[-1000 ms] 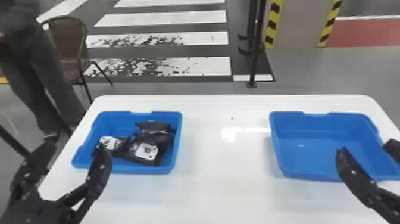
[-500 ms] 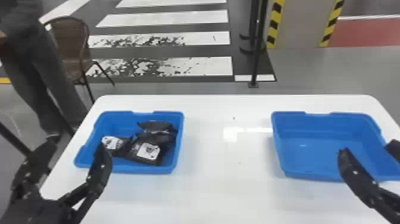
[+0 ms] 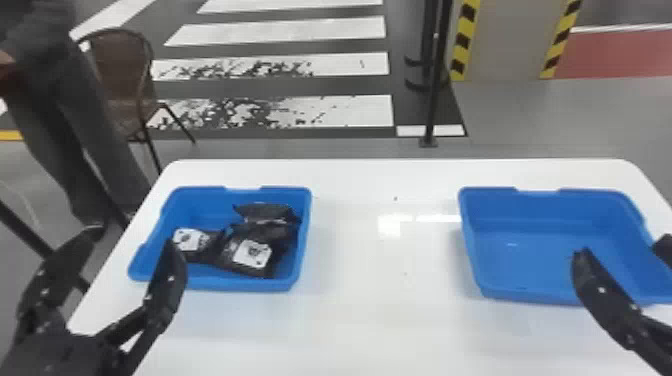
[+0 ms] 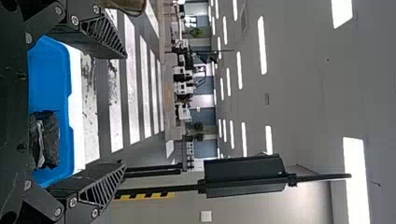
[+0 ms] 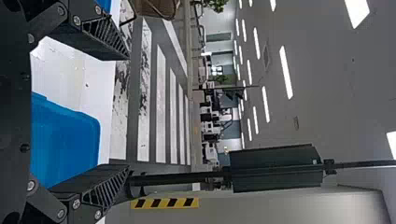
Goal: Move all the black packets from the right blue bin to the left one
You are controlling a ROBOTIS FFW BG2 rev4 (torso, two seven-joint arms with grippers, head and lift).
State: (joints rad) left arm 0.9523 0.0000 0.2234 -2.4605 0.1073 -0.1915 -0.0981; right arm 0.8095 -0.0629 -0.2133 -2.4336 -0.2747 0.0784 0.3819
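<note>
Grey floor with broad white painted stripes (image 3: 345, 112) lies behind a white table with rounded corners (image 3: 380, 325). Behind its left end stands a brown chair with thin dark legs (image 3: 120, 75). At the near left is the black two-fingered left gripper (image 3: 129, 242), its fingers spread apart. Beside it, the left blue plastic bin (image 3: 215, 286) holds soft black packets (image 3: 280, 235), bunched mostly toward its right side; two show white labels. Beyond the table rises a slim black pole (image 3: 432, 100), then a grey pillar with yellow-and-black striped edges (image 3: 505, 40). On the table's right part sits the right blue plastic bin (image 3: 525, 260), its inner floor showing. At the near right is the black two-fingered right gripper (image 3: 622, 249), its fingers also well apart.
</note>
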